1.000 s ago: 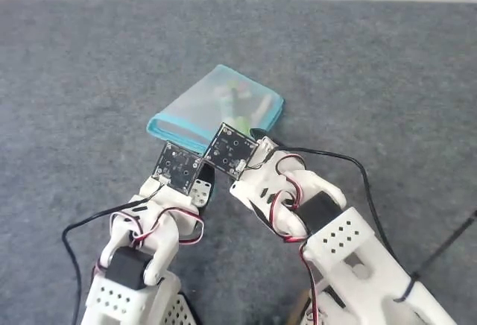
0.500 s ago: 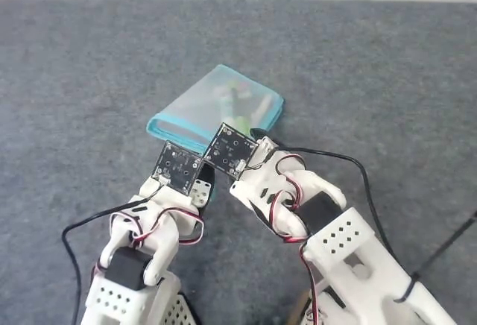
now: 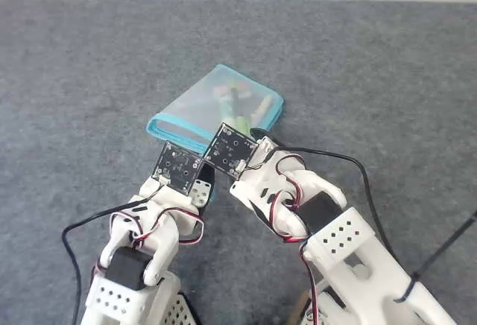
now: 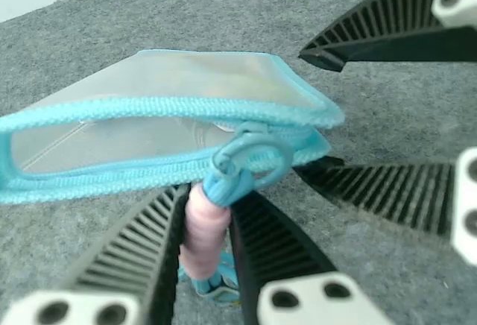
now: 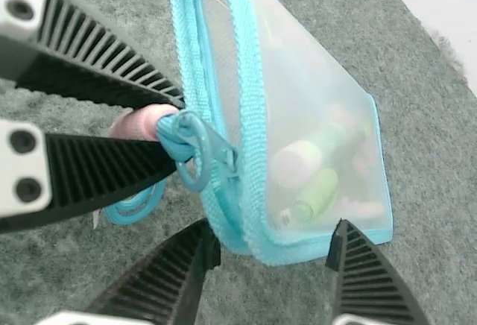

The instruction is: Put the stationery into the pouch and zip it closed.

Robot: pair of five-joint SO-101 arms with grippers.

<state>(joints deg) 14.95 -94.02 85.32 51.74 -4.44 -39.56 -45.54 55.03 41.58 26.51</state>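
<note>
Likely zipping step | translucent teal mesh pouch (image 3: 195, 112), stationery (image 3: 237, 98) inside, just 12 o'clock of grey desk (image 3: 74, 79) centre | left tool (image 4: 212, 200) clamps pink zip pull (image 4: 203, 237) | right tool (image 5: 276, 235) wide astride pouch corner | next probably: brace pouch, draw pull along mouth

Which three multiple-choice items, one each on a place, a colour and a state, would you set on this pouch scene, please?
1. Where is the stationery?
A. inside the pouch
B. scattered on the table
C. in a cup

2. What colour is the pouch's trim?
A. red
B. light blue
C. yellow

3. How is the left gripper?
A. open over bare table
B. shut on the pink zip pull
C. shut on a pen

Answers:
1 A: the stationery shows through the pouch's clear side.
2 B: the woven band round the pouch's edge is light blue.
3 B: in the left wrist view, the gripper's fingers clamp the pink zip pull just below the slider.
</note>
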